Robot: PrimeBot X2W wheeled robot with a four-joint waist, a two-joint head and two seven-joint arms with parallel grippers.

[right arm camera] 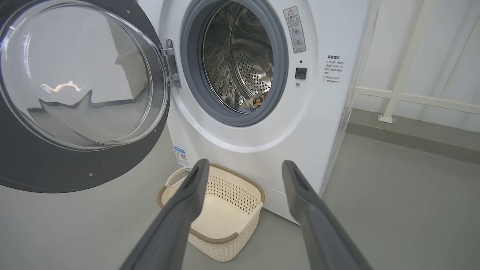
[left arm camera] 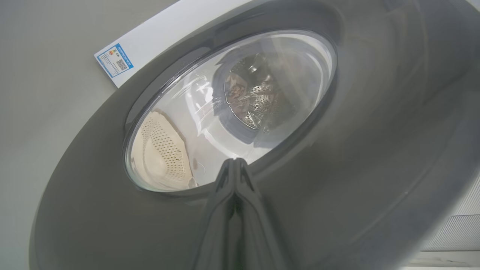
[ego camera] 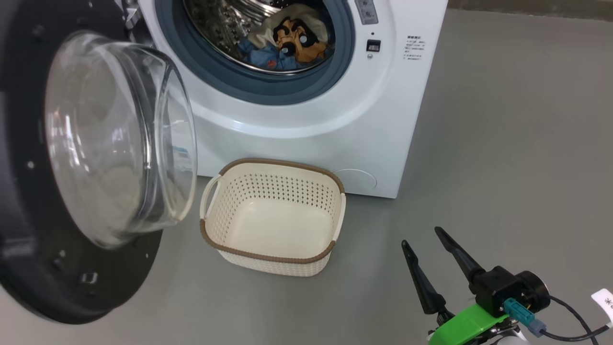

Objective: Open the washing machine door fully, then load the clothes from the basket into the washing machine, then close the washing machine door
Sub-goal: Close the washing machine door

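The white washing machine [ego camera: 297,129] stands open, its door [ego camera: 110,143] swung out to the left with the glass bowl bulging toward the basket. Blue clothes [ego camera: 287,40] with orange print lie inside the steel drum [right arm camera: 240,63]. The cream basket [ego camera: 275,218] sits empty on the floor below the opening. My right gripper [ego camera: 421,237] hovers open, low at the right of the basket, nothing between its fingers. My left gripper [left arm camera: 235,165] is shut, its tips close against the door's outer black rim [left arm camera: 337,168], just below the glass.
Grey floor [ego camera: 503,143] stretches wide to the right of the machine. A white rail and wall [right arm camera: 412,75] run behind the machine's right side. The open door [right arm camera: 75,93] takes up the space left of the basket.
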